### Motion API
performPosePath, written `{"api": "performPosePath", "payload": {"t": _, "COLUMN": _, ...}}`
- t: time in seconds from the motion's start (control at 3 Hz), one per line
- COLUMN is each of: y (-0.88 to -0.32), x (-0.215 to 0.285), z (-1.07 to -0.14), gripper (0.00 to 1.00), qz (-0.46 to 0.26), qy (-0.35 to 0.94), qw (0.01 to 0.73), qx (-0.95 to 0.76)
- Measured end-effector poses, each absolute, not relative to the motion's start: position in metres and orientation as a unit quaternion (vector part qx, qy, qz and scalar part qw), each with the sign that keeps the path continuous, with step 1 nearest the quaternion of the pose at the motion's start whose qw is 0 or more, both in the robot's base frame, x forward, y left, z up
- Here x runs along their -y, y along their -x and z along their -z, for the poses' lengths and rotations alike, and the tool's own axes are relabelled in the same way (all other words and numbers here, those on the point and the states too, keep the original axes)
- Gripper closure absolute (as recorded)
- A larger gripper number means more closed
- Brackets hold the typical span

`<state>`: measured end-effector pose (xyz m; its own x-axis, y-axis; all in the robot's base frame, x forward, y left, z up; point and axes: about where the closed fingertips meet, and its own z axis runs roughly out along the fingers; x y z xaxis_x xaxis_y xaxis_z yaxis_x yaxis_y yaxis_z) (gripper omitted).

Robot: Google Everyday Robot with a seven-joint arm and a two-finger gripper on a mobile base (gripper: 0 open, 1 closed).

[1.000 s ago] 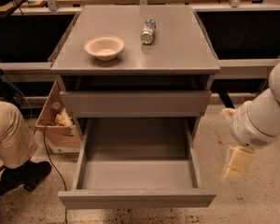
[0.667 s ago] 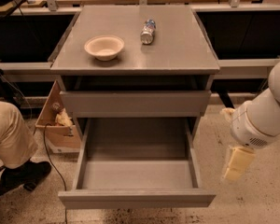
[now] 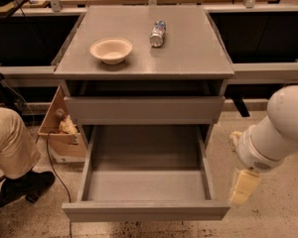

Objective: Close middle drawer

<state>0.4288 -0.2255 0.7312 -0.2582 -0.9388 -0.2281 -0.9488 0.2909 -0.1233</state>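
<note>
Lower right of the frame, the gripper (image 3: 243, 187) has dropped a bit and slid slightly left compared to a second ago. It now hangs just beside the right end of the middle drawer (image 3: 145, 210), near the corner of its front panel. The arm (image 3: 280, 125) behind it has sunk a touch too. The gripper is fully open, and it doesn't look like it's got hold of anything. Whether it's touching the panel or just next to it, honestly can't say. The drawer itself hasn't budged. It's pulled all the way out across the bottom centre, grey inside showing, front edge in the same spot as in the earlier shots. So my read is the push hasn't started, this is just lining up, and the whole closing is still to do. It probably needs to get round in front of that panel before shoving it back into the cabinet (image 3: 188, 53). Everything else matches: top drawer (image 3: 144, 109) right above, bowl (image 3: 111, 50) and can (image 3: 158, 32) up top in the upper middle, somebody's leg (image 3: 10, 143) at the left edge.
</note>
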Motion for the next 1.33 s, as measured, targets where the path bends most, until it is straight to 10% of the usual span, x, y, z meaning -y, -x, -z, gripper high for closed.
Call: {"api": "performPosePath", "payload": {"t": 1.33, "y": -0.419, "x": 0.202, "z": -0.56, "gripper": 0.0, "qz": -0.128, "qy": 0.574, "qw": 0.16, "qx": -0.793}}
